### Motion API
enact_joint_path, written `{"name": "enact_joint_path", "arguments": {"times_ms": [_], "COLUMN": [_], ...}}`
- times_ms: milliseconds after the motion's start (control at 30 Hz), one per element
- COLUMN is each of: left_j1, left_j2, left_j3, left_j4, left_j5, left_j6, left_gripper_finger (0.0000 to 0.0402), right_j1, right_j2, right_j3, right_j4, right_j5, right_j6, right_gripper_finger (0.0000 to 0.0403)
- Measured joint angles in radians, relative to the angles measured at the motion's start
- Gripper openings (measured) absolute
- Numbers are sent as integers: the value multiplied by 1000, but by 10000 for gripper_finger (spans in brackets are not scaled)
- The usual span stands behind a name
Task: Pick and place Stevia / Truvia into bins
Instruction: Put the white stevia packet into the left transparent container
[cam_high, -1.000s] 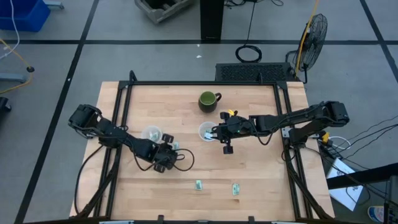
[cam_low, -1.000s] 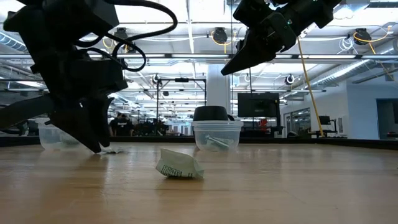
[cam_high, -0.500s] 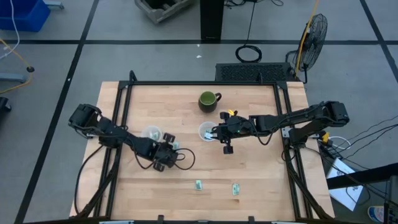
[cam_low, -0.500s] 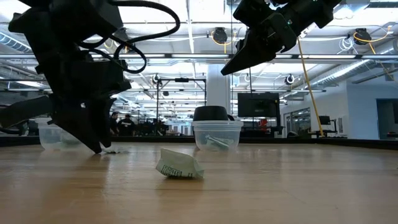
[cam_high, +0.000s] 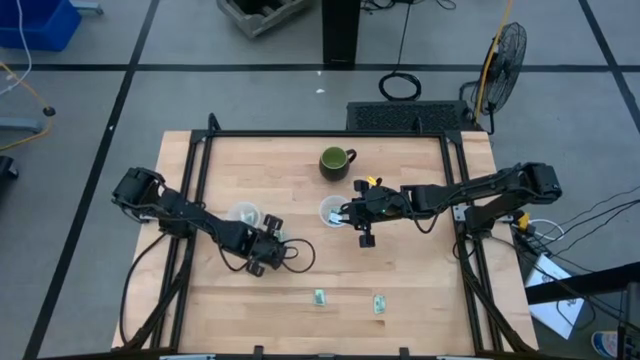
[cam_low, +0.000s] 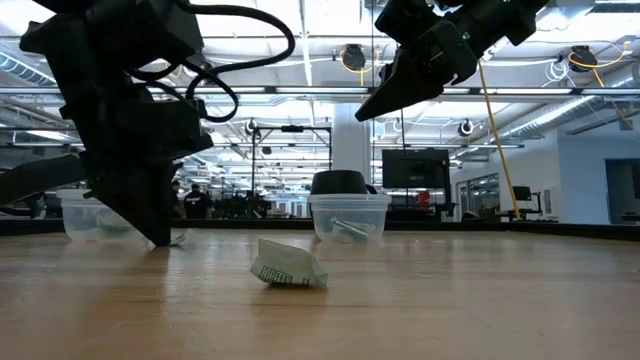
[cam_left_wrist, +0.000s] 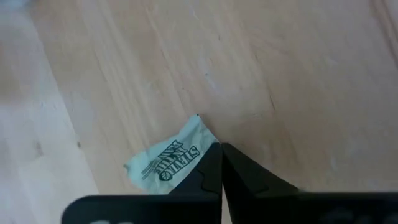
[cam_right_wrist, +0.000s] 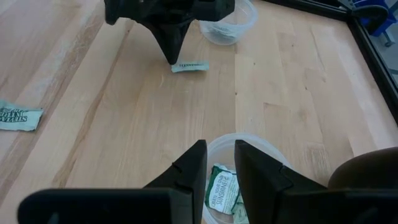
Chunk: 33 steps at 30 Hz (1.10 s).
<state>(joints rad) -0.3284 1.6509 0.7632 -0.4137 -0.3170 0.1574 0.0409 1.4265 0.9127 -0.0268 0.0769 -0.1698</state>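
Left gripper (cam_left_wrist: 221, 163) is pinching a sachet (cam_left_wrist: 166, 159) against the table (cam_high: 400, 290), fingers closed on its edge. Right gripper (cam_right_wrist: 219, 163) is hovering over a cup (cam_right_wrist: 273, 163), fingers slightly parted, holding nothing.

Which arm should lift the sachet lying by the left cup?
Left. The left gripper is shut and down at the table with its tips on the sachet's edge; the right gripper hangs open above the other cup.

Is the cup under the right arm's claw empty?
No: in the right wrist view the clear cup below the right gripper already holds green and white sachets.
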Motion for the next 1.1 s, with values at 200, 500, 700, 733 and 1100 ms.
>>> {"name": "enact_joint_path", "arguments": {"times_ms": [200,500,700,733,1100], "left_j1": [-19,-21,-19,-19,-54], "left_j2": [-101,-332,-438,-441,-433], "left_j3": [46,164,180,180,70], "left_j4": [-4,-326,-667,-719,-703], "left_j5": [-162,-316,-250,-219,-91], "left_j6": [14,-76,-330,-392,-568], "left_gripper_finger": [5,3,2,2,1], "right_j1": [0,0,0,0,0], "right_j2": [0,0,0,0,0], "right_j3": [0,0,0,0,0], "right_j4": [0,0,-3,-3,-2], "right_j5": [0,0,0,0,0], "right_j6": [0,0,0,0,0], "right_gripper_finger": [75,75,75,75,75]}}
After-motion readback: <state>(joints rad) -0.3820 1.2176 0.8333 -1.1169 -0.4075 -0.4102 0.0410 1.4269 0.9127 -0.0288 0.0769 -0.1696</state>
